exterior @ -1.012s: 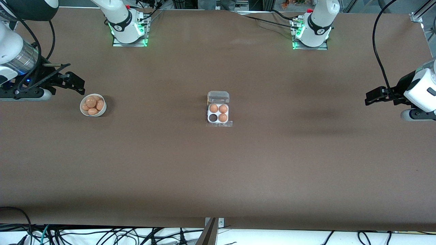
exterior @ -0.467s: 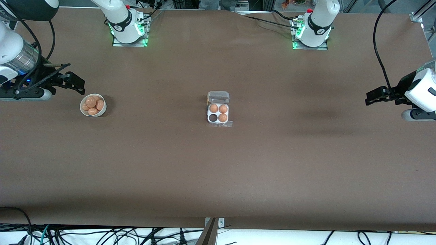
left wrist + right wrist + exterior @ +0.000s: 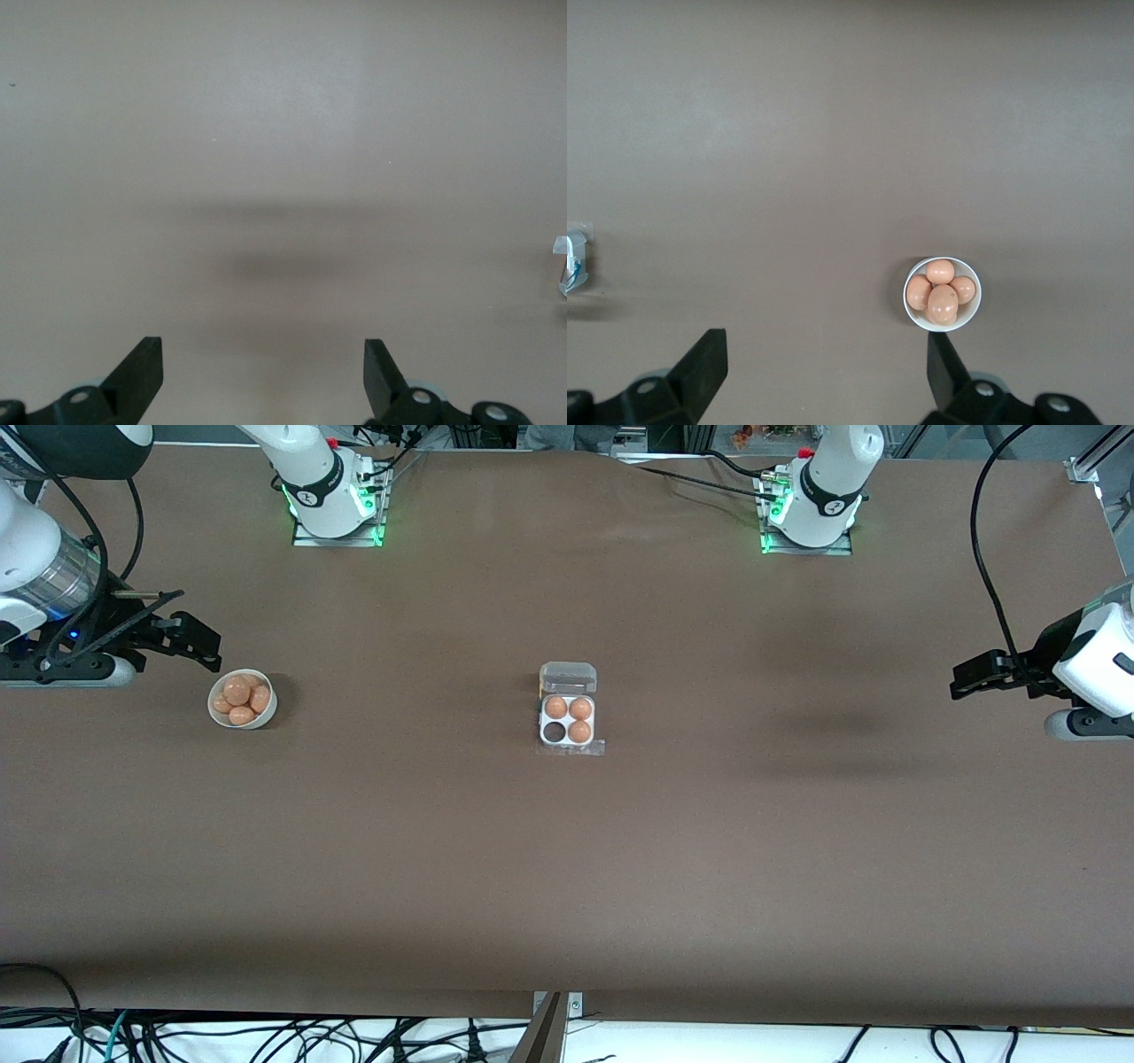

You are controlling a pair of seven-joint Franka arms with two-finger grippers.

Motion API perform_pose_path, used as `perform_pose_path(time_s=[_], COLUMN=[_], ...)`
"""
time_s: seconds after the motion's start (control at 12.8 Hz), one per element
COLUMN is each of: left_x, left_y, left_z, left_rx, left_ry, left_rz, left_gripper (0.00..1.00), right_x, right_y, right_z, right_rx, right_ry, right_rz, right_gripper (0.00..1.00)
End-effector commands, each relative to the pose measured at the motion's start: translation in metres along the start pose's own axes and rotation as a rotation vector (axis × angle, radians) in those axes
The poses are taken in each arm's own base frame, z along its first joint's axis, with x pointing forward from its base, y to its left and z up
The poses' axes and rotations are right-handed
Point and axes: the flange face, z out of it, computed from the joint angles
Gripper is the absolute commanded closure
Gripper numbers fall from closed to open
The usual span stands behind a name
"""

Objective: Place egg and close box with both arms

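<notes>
The clear egg box (image 3: 567, 718) sits mid-table with its lid open. It holds three orange-brown eggs (image 3: 568, 708) and one empty cell, the one nearer the camera toward the right arm's end. Several more eggs (image 3: 240, 697) lie in a round white bowl (image 3: 215, 713) toward the right arm's end, also seen in the right wrist view (image 3: 943, 294). My right gripper (image 3: 202, 646) is open and empty, up in the air beside the bowl. My left gripper (image 3: 964, 677) is open and empty over bare table at the left arm's end.
A brown mat (image 3: 567, 868) covers the table. The box's edge shows at the rim of the right wrist view (image 3: 574, 257) and the left wrist view (image 3: 561, 266). Cables hang along the table's near edge.
</notes>
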Motion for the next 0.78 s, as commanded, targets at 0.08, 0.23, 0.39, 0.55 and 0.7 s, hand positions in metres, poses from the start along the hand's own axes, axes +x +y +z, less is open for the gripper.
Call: perform_pose_path(time_s=[0.08, 0.23, 0.39, 0.55, 0.7], left_x=[0.002, 0.003, 0.008, 0.009, 0.010], left_y=[0.002, 0.006, 0.009, 0.008, 0.007], left_z=[-0.007, -0.004, 0.002, 0.002, 0.003], left_rx=[-0.013, -0.012, -0.010, -0.009, -0.011], left_ry=[0.013, 0.008, 0.005, 0.014, 0.013], left_rz=[0.020, 0.024, 0.027, 0.027, 0.027], left_gripper=[0.00, 0.00, 0.00, 0.00, 0.00], right_x=[-0.006, -0.005, -0.005, -0.005, -0.005], right_y=[0.001, 0.001, 0.001, 0.001, 0.001], right_z=[-0.005, -0.004, -0.004, -0.004, -0.001], right_rx=[-0.016, -0.016, -0.016, -0.016, -0.017], right_ry=[0.002, 0.000, 0.000, 0.000, -0.007], right_rz=[-0.002, -0.002, -0.002, -0.002, -0.014], right_gripper=[0.00, 0.00, 0.00, 0.00, 0.00])
